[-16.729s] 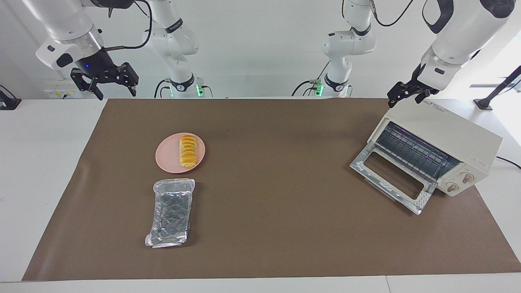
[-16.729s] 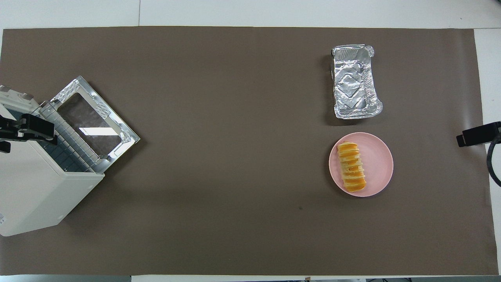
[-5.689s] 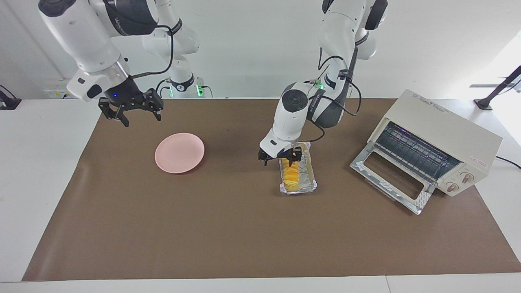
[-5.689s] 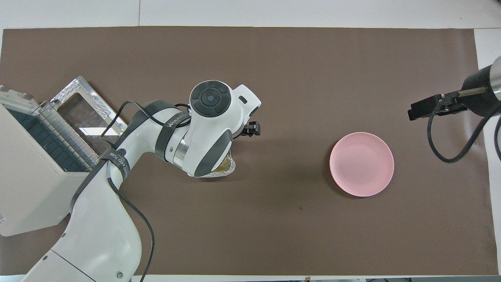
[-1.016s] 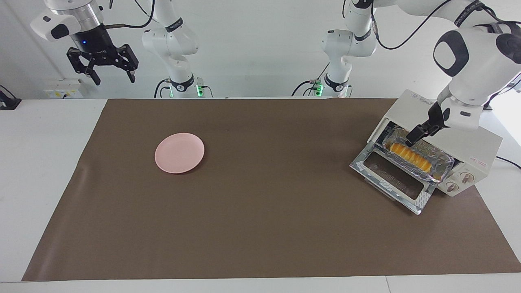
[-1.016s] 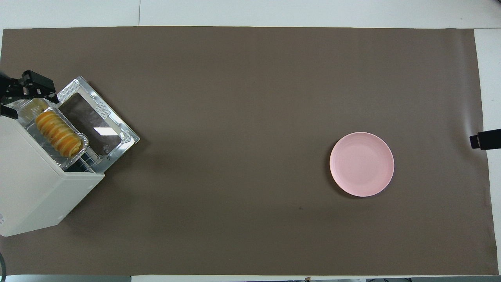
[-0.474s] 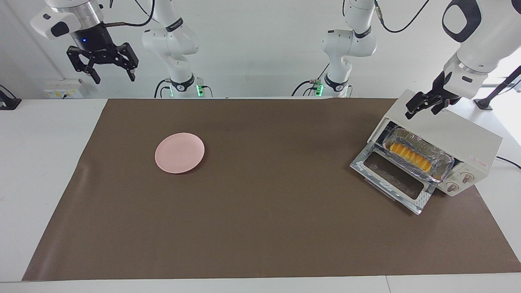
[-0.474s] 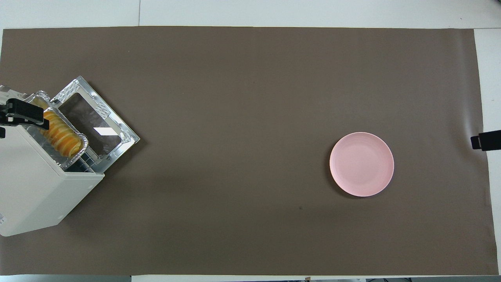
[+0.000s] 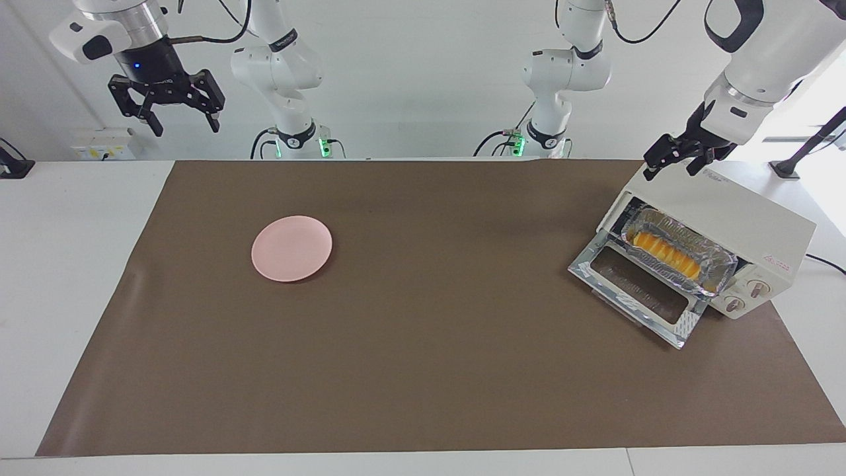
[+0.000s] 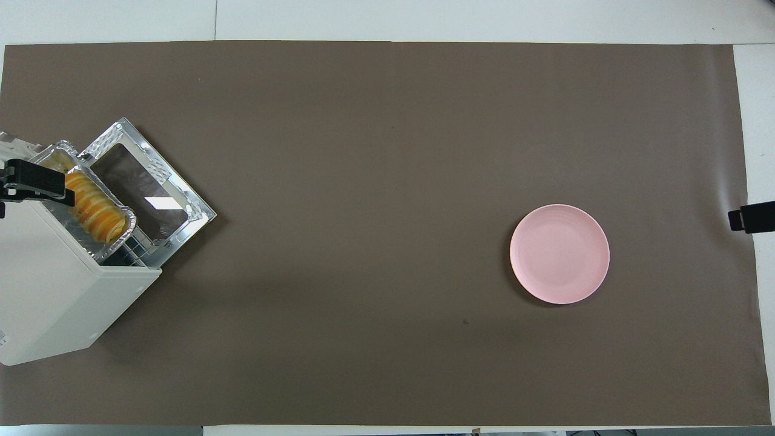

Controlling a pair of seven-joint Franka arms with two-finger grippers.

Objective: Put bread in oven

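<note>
- The left gripper (image 9: 673,163) hangs in the air over the top of the oven (image 9: 740,211), at the corner of the oven nearest the robots. Its fingers stand apart, nothing is between them, and it touches neither the oven nor anything else.
- In the overhead view only the dark tip of the left gripper (image 10: 33,180) shows, at the edge of the frame above the oven's roof (image 10: 54,290).
- The right gripper (image 9: 168,106) waits high up at the right arm's end of the table, past the edge of the brown mat (image 9: 423,370). Its fingers are spread wide and it holds nothing.
- The bread (image 9: 664,254) lies in the foil tray (image 9: 710,281), a row of yellow-orange slices running along the tray's length.
- The foil tray sits on the oven's wire rack in the mouth of the oven, with its outer long edge still showing at the opening.
- The oven door (image 9: 631,294) is folded down flat onto the mat, glass pane facing up.
- The oven stands at the left arm's end of the table, turned at an angle, its two knobs (image 9: 747,296) beside the door opening.
- The pink plate (image 9: 291,248) lies bare on the mat toward the right arm's end, well apart from the oven.
</note>
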